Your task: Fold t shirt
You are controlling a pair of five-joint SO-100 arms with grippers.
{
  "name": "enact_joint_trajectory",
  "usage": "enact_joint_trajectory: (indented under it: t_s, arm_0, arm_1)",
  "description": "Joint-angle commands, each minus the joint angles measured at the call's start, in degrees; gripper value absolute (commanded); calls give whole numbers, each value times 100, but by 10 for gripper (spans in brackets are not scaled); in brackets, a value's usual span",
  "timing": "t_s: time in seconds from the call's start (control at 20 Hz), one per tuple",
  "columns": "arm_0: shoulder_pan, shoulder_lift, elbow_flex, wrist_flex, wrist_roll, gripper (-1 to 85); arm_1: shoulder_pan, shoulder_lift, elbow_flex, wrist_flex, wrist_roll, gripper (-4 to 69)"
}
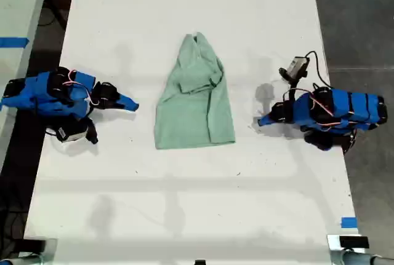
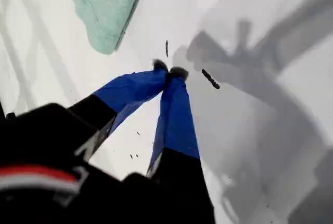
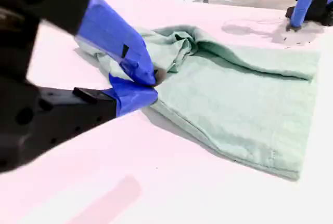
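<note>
White table (image 1: pixel 184 203) bears t shirt (image 1: pixel 196 102); my first hand (image 2: pixel 168 71), my second hand (image 3: pixel 151 82) both clenched, empty.

Overhead exterior view; two close wrist views.

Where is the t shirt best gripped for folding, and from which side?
Probably a hem corner of the t shirt, toward the exterior view's bottom: there it lies flat with a straight edge; the other end is bunched. Come in low from the side.
</note>
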Motion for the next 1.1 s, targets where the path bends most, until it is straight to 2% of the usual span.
enact_joint_trajectory:
  t_s: [0.0,0.55,0.65,0.75,0.8,0.9,0.95,1.0,1.05]
  arm_0:
    - [88,44,26,97,-114,0]
    - [281,53,-9,141,-123,0]
    - [167,62,-123,299,-387,0]
    - [167,-132,-396,229,-993,0]
    - [167,-791,-835,229,-1274,0]
    - [308,-3015,-2294,325,-1389,0]
    - [387,-3911,-2944,387,-1380,17]
    - [431,-4623,-3489,448,-1380,151]
    - [457,-5300,-3911,492,-1354,211]
  arm_1:
    - [-141,88,62,457,290,-3]
    - [-167,88,70,475,334,-11]
    - [-158,88,70,475,360,-12]
    - [-114,88,114,448,413,-12]
    - [-79,88,114,448,387,-12]
    - [-70,88,123,439,369,-12]
    - [-88,88,123,439,369,-12]
    - [-97,88,123,431,352,-12]
    - [-97,88,123,431,325,-12]
